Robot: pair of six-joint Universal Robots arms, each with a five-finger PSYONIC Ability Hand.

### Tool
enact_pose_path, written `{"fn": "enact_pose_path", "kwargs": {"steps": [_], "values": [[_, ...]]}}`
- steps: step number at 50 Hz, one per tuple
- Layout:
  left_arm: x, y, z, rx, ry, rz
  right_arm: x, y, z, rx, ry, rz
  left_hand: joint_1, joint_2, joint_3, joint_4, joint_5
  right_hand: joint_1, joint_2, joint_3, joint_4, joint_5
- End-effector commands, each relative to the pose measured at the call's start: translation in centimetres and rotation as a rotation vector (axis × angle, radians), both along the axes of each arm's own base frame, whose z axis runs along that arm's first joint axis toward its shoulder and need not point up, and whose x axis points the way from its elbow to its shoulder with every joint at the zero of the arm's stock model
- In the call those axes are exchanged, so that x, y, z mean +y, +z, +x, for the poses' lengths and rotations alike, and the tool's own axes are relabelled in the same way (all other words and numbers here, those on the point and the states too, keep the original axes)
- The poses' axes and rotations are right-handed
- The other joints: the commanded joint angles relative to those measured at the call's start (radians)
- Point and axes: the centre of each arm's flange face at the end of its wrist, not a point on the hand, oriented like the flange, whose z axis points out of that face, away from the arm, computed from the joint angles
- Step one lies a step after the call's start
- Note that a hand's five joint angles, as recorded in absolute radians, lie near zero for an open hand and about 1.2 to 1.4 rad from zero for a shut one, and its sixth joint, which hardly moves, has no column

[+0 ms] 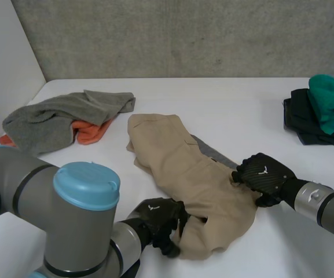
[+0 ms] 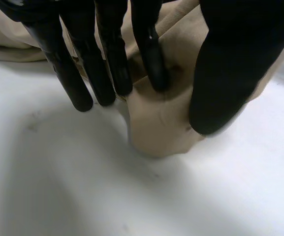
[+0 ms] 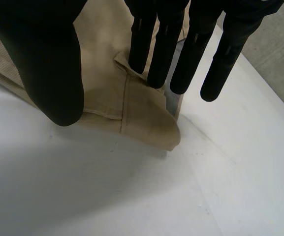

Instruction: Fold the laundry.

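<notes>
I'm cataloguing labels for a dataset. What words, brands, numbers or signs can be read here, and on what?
No readable words or numbers.
On the left black hand: small white mark on its back, too small to read.
On the right black hand: same mark, unreadable.
On the tan fabric garment: no text.

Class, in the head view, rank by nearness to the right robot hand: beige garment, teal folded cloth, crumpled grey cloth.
1. Beige garment, touching the right robot hand, centre.
2. Teal folded cloth, far right.
3. Crumpled grey cloth, far left.
</notes>
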Motion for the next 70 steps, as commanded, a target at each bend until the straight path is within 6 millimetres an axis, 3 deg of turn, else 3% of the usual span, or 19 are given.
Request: {"fn": "enact_pose_path", "kwargs": {"steps": [1,3,4,10,14,15,21,23,26,30,32,42,45,50,52,55,58,63,70], "values": [[-1.6,0.5,-0.4,0.002,0.112,-0.13,-0.3,-0.6,0.3,0.003,0.012,-0.02,0.548,0.568,0.584,0.581,0.587,0.225,0.206,0.211,0.207,0.211],[-1.9,0.8,-0.3,0.002,0.134,-0.147,-0.6,-0.7,0.4,0.003,0.014,-0.038,0.548,0.568,0.584,0.581,0.587,0.657,0.637,0.643,0.639,0.642],[-2.0,0.9,-0.3,0.0,0.138,-0.156,-0.7,-0.6,0.4,0.002,0.012,-0.043,0.548,0.568,0.584,0.581,0.587,0.732,0.712,0.718,0.714,0.717],[-2.5,5.8,-0.1,0.095,0.165,-0.265,-1.4,0.4,0.4,0.002,-0.008,-0.071,0.548,0.568,0.584,0.581,0.587,0.732,0.713,0.719,0.714,0.718],[-2.8,10.3,0.8,0.186,0.193,-0.365,-1.7,5.1,0.3,-0.063,-0.052,-0.131,0.548,0.568,0.584,0.581,0.587,0.732,0.713,0.719,0.714,0.718],[-3.0,11.2,1.1,0.199,0.2,-0.392,-1.7,7.6,0.2,-0.105,-0.072,-0.156,0.548,0.568,0.584,0.581,0.587,0.732,0.713,0.719,0.714,0.718],[-3.1,17.7,3.3,0.231,0.214,-0.631,-1.0,16.0,-0.3,-0.214,-0.146,-0.275,0.548,0.568,0.584,0.581,0.587,0.732,0.713,0.719,0.714,0.718],[-3.0,18.6,3.5,0.217,0.204,-0.685,0.1,19.6,-0.8,-0.23,-0.2,-0.336,0.548,0.568,0.584,0.581,0.587,0.732,0.713,0.719,0.714,0.718],[-3.0,19.2,3.5,0.151,0.181,-0.756,1.2,22.3,-1.6,-0.219,-0.278,-0.365,0.548,0.568,0.584,0.581,0.587,0.732,0.713,0.719,0.714,0.718],[-3.2,18.4,3.3,0.033,0.133,-0.799,1.4,22.3,-2.0,-0.15,-0.351,-0.283,0.548,0.568,0.584,0.581,0.587,0.732,0.713,0.719,0.714,0.718],[-4.0,16.4,2.7,-0.059,0.098,-0.779,1.3,21.6,-2.0,-0.097,-0.361,-0.241,0.548,0.568,0.584,0.581,0.587,0.732,0.713,0.719,0.714,0.718],[-8.8,8.6,-1.1,-0.235,0.019,-0.674,-1.6,12.9,0.2,0.289,-0.355,-0.072,0.548,0.568,0.584,0.581,0.587,0.732,0.713,0.719,0.714,0.718],[-10.3,7.8,-2.3,-0.234,0.021,-0.68,-2.9,10.9,0.8,0.344,-0.38,-0.056,0.548,0.568,0.584,0.581,0.587,0.732,0.713,0.719,0.714,0.718],[-14.7,7.9,-3.7,-0.219,0.078,-0.731,-4.4,10.0,2.2,0.32,-0.38,-0.094,0.548,0.568,0.584,0.581,0.587,0.732,0.713,0.719,0.714,0.718],[-15.5,8.2,-3.4,-0.226,0.105,-0.738,-4.6,10.3,2.5,0.288,-0.386,-0.12,0.548,0.568,0.584,0.581,0.587,0.233,0.214,0.22,0.215,0.219],[-15.5,8.2,-3.2,-0.24,0.126,-0.736,-4.5,10.4,2.6,0.222,-0.415,-0.105,0.548,0.568,0.584,0.581,0.587,-0.061,-0.08,-0.074,-0.079,-0.075],[-15.0,7.8,-3.2,-0.245,0.122,-0.717,-3.9,10.8,2.3,0.156,-0.452,-0.066,0.548,0.568,0.584,0.581,0.587,-0.168,-0.187,-0.181,-0.186,-0.182],[-14.1,7.2,-2.8,-0.26,0.104,-0.693,-0.6,12.7,1.7,-0.008,-0.411,0.017,0.548,0.568,0.584,0.581,0.587,-0.156,-0.176,-0.17,-0.174,-0.17],[-13.9,6.3,-2.2,-0.284,0.104,-0.664,4.1,10.6,1.3,0.022,-0.278,0.08,0.548,0.568,0.584,0.581,0.587,-0.15,-0.17,-0.164,-0.168,-0.165]]}}
